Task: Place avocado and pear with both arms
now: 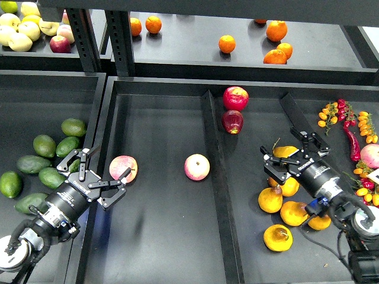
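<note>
Avocado [66,146]: dark green, glossy, egg-shaped, lying tilted among similar avocados in the left bin, just beside the left gripper [98,173], whose fingers are spread and empty.

Pear [278,238]: roundish, orange-yellow, with a brown sunken blotch facing up, nearest of the pears in the right bin. The right gripper [288,151], fingers spread, sits well apart from it.

- A single view, from the robot's own head, looks forward and steeply down onto black produce bins.
- The left arm [56,210] enters from the lower left, the right arm [331,192] from the lower right.
- A back shelf [189,50] crosses the top edge, farthest away.
</note>
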### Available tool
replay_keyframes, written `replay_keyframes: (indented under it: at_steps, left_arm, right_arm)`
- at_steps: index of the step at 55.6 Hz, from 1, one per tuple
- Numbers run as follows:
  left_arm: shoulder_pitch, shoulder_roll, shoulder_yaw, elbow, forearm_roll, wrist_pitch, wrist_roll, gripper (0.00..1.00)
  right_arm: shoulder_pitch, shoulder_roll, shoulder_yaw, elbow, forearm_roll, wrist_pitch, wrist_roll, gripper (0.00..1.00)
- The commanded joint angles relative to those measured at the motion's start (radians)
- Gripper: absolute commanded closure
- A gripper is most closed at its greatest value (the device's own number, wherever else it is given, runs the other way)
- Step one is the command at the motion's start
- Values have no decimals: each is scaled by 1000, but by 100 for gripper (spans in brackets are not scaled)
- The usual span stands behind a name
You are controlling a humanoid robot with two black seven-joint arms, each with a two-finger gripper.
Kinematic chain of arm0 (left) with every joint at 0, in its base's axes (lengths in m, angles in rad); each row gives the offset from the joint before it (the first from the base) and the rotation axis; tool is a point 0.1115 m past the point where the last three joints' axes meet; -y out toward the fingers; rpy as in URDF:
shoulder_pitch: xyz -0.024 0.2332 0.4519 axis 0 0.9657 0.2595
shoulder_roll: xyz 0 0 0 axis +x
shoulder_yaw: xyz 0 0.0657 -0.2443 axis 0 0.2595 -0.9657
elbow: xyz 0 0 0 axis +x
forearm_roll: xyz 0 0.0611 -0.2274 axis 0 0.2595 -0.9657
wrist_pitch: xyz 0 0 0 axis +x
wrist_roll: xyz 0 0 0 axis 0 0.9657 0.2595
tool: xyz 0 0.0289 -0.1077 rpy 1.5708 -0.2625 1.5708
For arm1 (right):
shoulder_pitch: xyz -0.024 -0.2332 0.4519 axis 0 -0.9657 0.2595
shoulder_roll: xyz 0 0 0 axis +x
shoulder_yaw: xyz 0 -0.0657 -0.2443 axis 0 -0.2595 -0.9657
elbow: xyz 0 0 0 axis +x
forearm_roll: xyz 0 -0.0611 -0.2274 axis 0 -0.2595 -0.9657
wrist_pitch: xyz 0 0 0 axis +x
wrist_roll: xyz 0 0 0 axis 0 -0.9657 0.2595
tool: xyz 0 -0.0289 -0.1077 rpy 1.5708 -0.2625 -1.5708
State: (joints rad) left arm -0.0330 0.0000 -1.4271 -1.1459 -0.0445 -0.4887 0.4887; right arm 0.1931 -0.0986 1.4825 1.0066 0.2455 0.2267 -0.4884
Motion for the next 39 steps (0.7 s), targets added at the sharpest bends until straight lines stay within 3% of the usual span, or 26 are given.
replay_keyframes:
  at_steps: [1,25,39]
  left_arm:
    - [2,0,4,2,0,0,0,1]
    - [84,0,39,46,-139,0,0,1]
    - [93,0,68,163,-236,0,0,1]
  right_arm:
    - [-11,99,35,-2,0,3,0,1]
    - [-139,99,33,-42,-2,249,0,1]
    - [-208,99,-1,-33,1,262,4,1]
